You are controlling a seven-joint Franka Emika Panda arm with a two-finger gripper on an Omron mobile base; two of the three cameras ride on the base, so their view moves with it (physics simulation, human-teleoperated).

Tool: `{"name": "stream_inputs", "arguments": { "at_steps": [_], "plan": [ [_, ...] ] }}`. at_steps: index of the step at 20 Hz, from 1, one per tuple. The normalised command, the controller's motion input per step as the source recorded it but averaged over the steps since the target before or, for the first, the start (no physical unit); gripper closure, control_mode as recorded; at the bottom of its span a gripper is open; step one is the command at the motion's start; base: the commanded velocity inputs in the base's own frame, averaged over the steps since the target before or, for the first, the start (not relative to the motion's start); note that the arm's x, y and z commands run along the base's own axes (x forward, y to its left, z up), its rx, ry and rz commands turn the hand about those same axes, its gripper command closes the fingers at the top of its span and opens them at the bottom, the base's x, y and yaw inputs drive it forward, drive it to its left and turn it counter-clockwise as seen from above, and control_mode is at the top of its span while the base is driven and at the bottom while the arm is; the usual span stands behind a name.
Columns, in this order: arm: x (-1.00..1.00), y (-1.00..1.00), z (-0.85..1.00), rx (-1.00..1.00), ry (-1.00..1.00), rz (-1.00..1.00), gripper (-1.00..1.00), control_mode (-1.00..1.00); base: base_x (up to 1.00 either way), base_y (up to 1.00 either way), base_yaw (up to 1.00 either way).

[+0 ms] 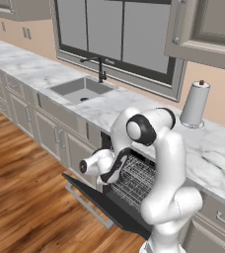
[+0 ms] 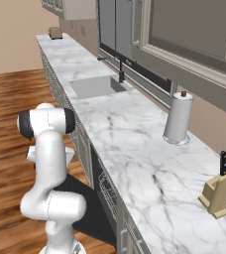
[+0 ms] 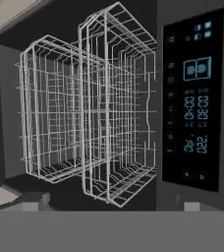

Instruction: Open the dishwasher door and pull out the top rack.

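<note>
With the dishwasher door (image 1: pixel 102 203) folded down flat at lower centre of the left base view, the top rack (image 3: pixel 119 106) sits mid-frame in the hand view. The hand's (image 3: pixel 109 204) fingers stand wide apart, holding nothing, under the marble counter (image 1: pixel 134 106).

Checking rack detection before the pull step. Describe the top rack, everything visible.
The top rack is a shallow basket of thin light-grey wire in a grid, empty. In the hand view, which is rolled, two wire racks stand inside the dark tub beside the lit control strip; this one juts nearer the camera. In the left base view wire grid shows above the lowered dishwasher door, behind the arm. Nothing grips it.
</note>
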Motion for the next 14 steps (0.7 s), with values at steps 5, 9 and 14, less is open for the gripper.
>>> {"name": "stream_inputs", "arguments": {
  "at_steps": [5, 9, 14],
  "plan": [
    [0.56, -0.04, -0.36, -0.01, 0.05, -0.02, -1.0, -1.0, 0.0, 0.0, 0.0],
    [0.58, -0.08, -0.47, 0.0, 0.06, 0.0, -1.0, -1.0, 0.0, 0.0, 0.0],
    [0.51, -0.1, -0.43, 0.0, 0.02, 0.0, -1.0, -1.0, 0.0, 0.0, 0.0]
  ]
}}
